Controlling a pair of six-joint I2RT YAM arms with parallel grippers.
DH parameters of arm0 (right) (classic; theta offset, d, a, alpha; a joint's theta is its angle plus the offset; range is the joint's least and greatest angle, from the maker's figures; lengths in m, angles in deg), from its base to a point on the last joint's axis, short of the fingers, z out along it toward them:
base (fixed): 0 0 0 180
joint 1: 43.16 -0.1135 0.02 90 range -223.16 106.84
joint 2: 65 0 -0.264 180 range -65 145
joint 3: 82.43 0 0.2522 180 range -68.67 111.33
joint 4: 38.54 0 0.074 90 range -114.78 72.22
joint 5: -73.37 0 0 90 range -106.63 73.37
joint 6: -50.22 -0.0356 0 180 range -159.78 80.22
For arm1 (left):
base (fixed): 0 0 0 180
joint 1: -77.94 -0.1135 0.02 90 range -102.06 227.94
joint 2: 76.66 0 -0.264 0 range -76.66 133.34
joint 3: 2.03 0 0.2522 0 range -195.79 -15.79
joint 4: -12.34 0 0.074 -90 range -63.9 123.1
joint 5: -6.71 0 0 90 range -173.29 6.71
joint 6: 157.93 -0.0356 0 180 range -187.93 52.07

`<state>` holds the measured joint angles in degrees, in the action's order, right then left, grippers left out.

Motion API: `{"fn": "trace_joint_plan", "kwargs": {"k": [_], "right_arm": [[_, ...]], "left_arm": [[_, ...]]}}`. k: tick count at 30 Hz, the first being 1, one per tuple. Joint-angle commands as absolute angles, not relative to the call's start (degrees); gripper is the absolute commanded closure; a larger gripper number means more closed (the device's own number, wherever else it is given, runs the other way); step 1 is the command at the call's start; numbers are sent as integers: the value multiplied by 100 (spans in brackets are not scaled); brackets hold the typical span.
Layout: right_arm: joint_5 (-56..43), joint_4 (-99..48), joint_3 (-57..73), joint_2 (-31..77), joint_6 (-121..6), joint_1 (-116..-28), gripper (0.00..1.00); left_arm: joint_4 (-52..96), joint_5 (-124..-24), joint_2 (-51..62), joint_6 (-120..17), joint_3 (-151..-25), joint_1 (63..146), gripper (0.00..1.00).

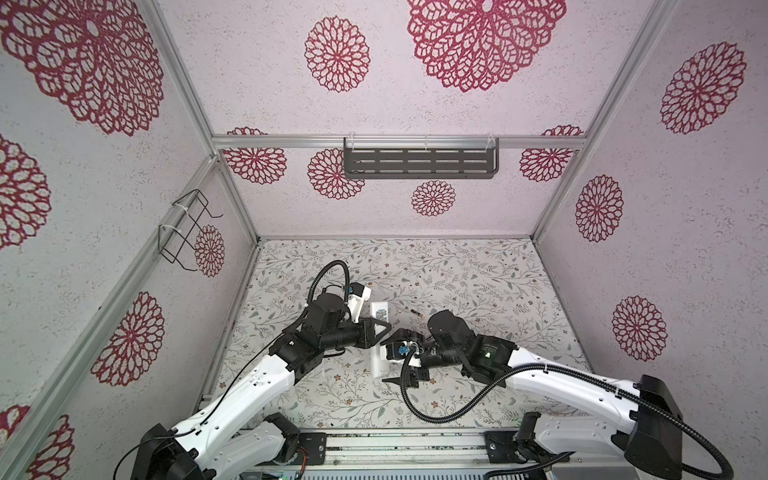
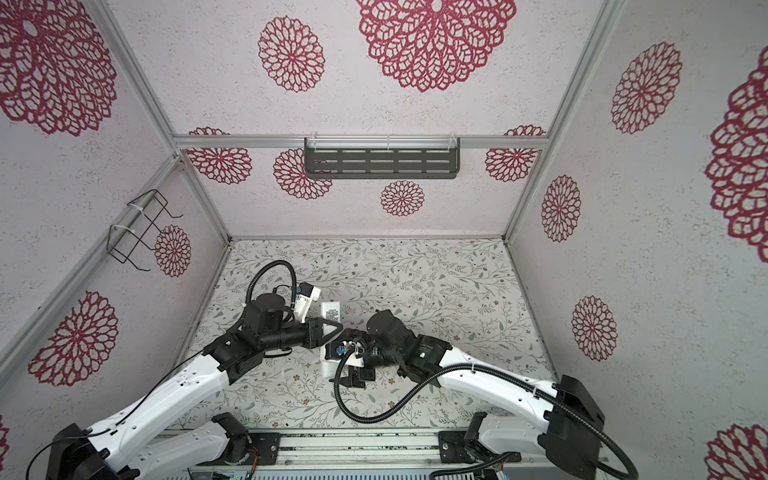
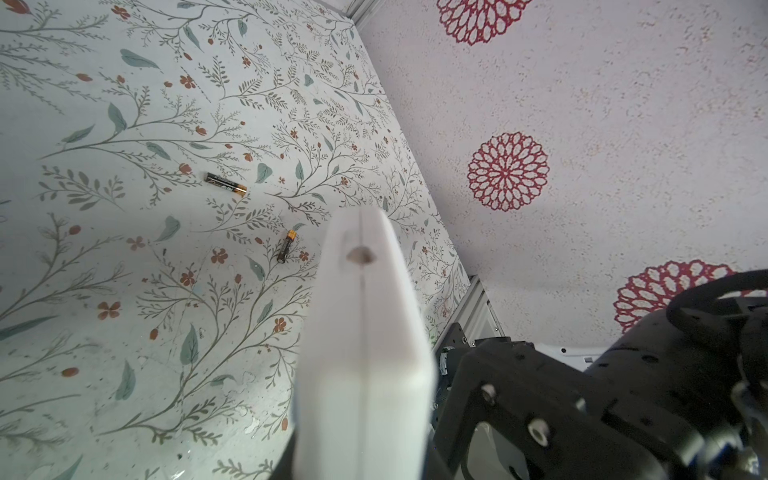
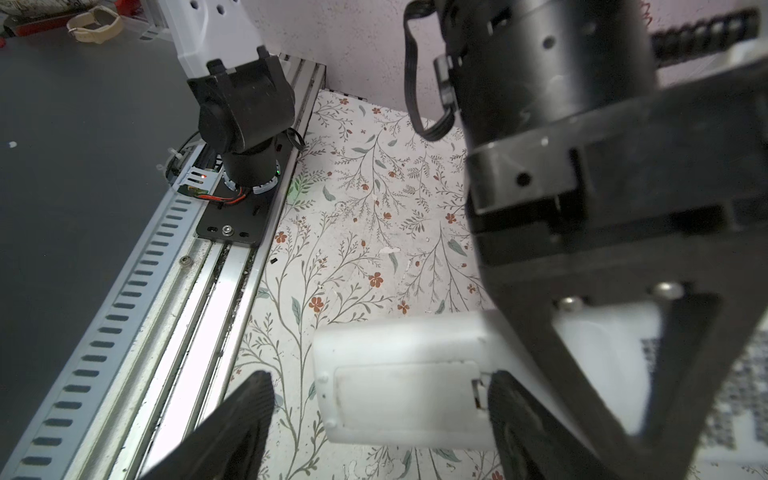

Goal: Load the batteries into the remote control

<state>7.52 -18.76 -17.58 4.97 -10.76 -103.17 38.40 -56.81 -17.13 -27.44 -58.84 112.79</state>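
Top views, remote control (image 1: 380, 311) running near-to-far, left gripper (image 1: 386, 328) clamping

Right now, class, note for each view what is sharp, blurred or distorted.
Left wrist view: the long white plastic remote control is blurred near the lens, the two small dark gold-ended batteries sharp. Right wrist view: its end is soft, the floral-patterned table sharp. Both top views: wide-angle lens splays the aluminium posts.

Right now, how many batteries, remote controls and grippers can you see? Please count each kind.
batteries: 2
remote control: 1
grippers: 2, the left gripper and the right gripper
Total: 5
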Motion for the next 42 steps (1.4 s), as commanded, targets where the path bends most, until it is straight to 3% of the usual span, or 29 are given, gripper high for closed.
{"fn": "trace_joint_plan", "kwargs": {"k": [1, 9, 34, 42], "right_arm": [[979, -1027, -1658, 691, -1052, -10389, 18], [1698, -493, -1323, 944, -898, -10519, 22], [2077, 52, -883, 1056, -699, -10583, 47], [2182, 213, -768, 1009, -657, -10583, 50]], "left_arm": [[3278, -5306, -1910, -2698, -6000, 11274, 99], [3341, -5287, -1866, -2770, -6043, 11274, 99], [3790, -5437, -1718, -3065, -6237, 11306, 99], [3849, -5507, -1738, -3101, -6237, 11303, 99]]}}
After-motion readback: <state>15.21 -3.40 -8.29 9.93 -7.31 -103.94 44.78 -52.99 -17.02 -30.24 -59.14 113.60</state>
